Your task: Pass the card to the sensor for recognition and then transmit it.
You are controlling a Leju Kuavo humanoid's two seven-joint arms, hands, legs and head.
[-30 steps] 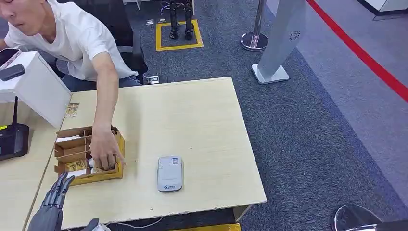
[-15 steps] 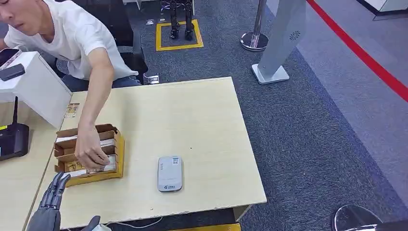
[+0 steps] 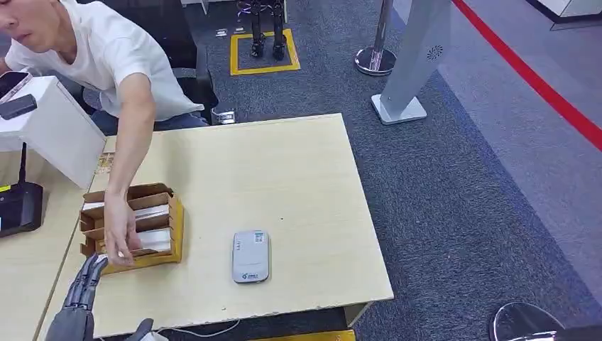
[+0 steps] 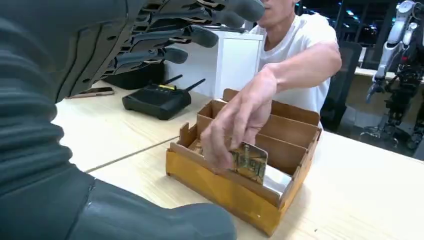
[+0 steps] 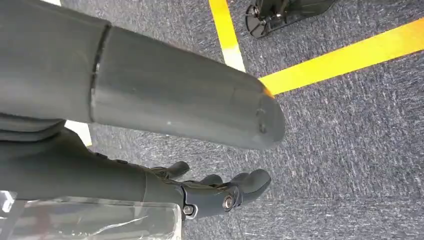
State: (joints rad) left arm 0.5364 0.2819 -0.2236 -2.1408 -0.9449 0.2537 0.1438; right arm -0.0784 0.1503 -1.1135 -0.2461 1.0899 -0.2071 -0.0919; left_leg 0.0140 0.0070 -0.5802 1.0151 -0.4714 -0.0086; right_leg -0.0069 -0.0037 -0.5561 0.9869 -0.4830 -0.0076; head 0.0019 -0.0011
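Our left robot hand (image 3: 84,288), fingers apart and empty, has the card (image 4: 248,161) at one o'clock, upright in the box (image 3: 157,260).

Pale matt wood-grain desk (image 3: 284,177); brown cardboard box (image 3: 152,206); glossy printed card (image 4: 250,161); smooth grey plastic sensor (image 3: 250,256); rough grey carpet floor (image 3: 454,185); matt dark plastic left hand (image 3: 84,283).

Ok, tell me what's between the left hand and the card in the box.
A person's hand is in the way: it pinches the card upright in the cardboard box, at the compartment nearest the left hand, which hovers open just short of the box.
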